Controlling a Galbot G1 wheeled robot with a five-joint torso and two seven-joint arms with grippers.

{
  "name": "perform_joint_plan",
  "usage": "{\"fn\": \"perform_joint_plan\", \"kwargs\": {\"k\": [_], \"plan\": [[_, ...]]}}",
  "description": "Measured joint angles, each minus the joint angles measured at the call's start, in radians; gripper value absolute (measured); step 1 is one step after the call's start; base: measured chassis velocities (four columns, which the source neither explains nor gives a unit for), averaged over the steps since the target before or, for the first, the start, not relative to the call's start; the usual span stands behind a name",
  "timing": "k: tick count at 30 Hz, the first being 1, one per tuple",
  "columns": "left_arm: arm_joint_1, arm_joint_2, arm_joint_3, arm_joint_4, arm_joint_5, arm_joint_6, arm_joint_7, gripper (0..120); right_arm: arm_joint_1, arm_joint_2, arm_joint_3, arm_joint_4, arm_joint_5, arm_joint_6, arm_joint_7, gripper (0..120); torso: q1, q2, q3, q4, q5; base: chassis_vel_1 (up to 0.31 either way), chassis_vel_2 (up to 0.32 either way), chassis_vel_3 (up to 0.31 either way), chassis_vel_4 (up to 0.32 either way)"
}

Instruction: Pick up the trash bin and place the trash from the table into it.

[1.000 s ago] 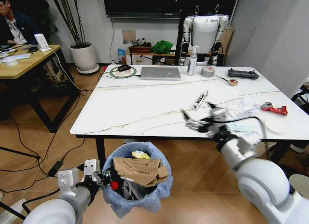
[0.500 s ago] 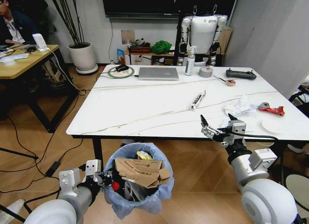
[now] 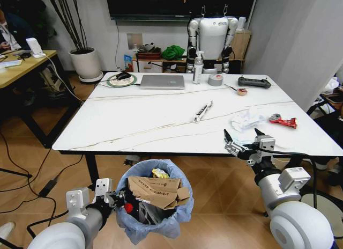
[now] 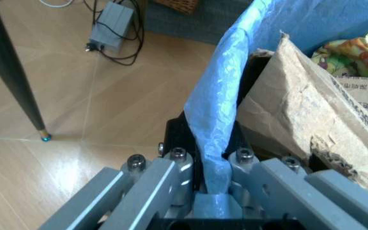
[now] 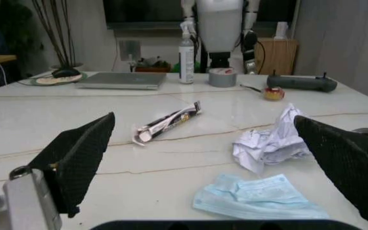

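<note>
Blue-lined trash bin (image 3: 154, 203) hangs below the tabletop (image 3: 150, 120) edge, my left gripper (image 4: 210, 189) clenched on its rim. My right gripper (image 3: 242, 140), jaws spread, faces the crumpled tissue (image 5: 268, 143); I'd reach forward next.

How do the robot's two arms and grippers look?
Both arms have glossy white rounded shells and black wrist joints. The left gripper has grey metal fingers with bolts, white blocks behind. The right gripper has black textured pads, a black cable looping behind.
</note>
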Motion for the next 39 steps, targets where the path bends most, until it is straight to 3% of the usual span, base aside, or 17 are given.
{"fn": "perform_joint_plan", "kwargs": {"k": [15, 21, 28, 32, 39], "plan": [[0.002, 0.001, -0.004, 0.000, 0.001, 0.000, -0.001, 2, 0.024, -0.012, -0.029, -0.024, 0.058, -0.009, 0.020, 100, 0.000, 0.000, 0.000, -0.0003, 0.0002, -0.140, -0.141, 0.136, 0.137], [0.009, -0.004, -0.003, 0.000, 0.005, 0.000, -0.001, 2, 0.145, -0.121, -0.080, -0.089, 0.186, -0.023, 0.145, 100, 0.000, 0.000, 0.000, -0.0003, 0.0003, -0.073, -0.078, 0.089, 0.101], [0.023, -0.007, -0.006, 0.000, 0.008, 0.000, -0.001, 2, 0.289, -0.192, -0.156, -0.134, 0.315, -0.025, 0.179, 100, 0.000, 0.000, 0.000, 0.0002, 0.0000, 0.000, 0.000, 0.000, 0.000], [0.034, -0.009, -0.013, 0.000, 0.010, 0.000, -0.001, 2, 0.444, -0.235, -0.274, -0.186, 0.445, -0.051, 0.213, 100, 0.000, 0.000, 0.000, 0.0004, 0.0000, 0.000, 0.000, 0.000, 0.000], [0.018, -0.002, -0.009, 0.000, 0.009, 0.000, 0.005, 2, 0.486, -0.294, -0.305, -0.219, 0.592, -0.135, 0.274, 100, 0.000, 0.000, 0.000, -0.0005, 0.0001, 0.000, 0.000, 0.000, 0.000]]}}
